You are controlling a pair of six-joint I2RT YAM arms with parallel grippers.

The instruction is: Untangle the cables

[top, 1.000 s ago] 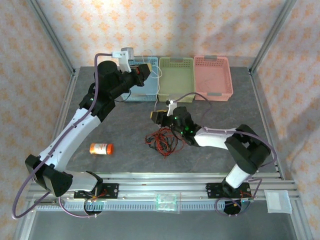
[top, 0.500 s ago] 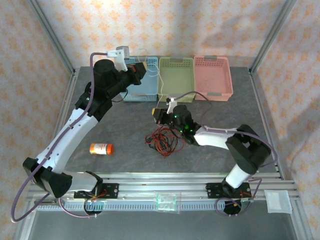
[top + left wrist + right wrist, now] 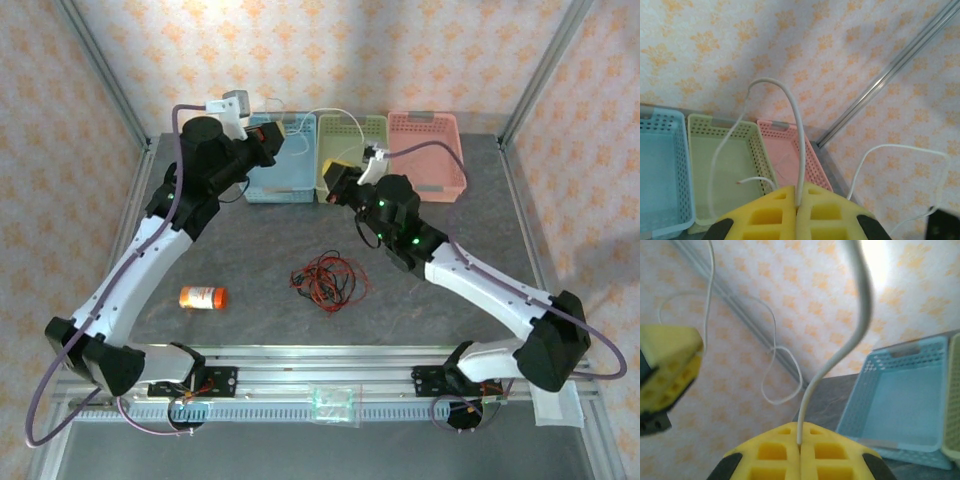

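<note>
Left gripper (image 3: 799, 201) and right gripper (image 3: 800, 446) are each clenched on the white cable (image 3: 325, 111), strung above the green basket (image 3: 355, 120) at the desk's far edge. The red-black cables (image 3: 325, 281) lie mid-desk. Advised: separate slowly, keeping slack loops off basket rims.

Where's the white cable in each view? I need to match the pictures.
Top: white cable arcs upper centre, rightward from the blue basket.
Left wrist: cable rises at centre from the shut left gripper, bending left.
Right wrist: cable rises from the shut right gripper, curving upper right.
Shared landmark: blue basket.
</note>
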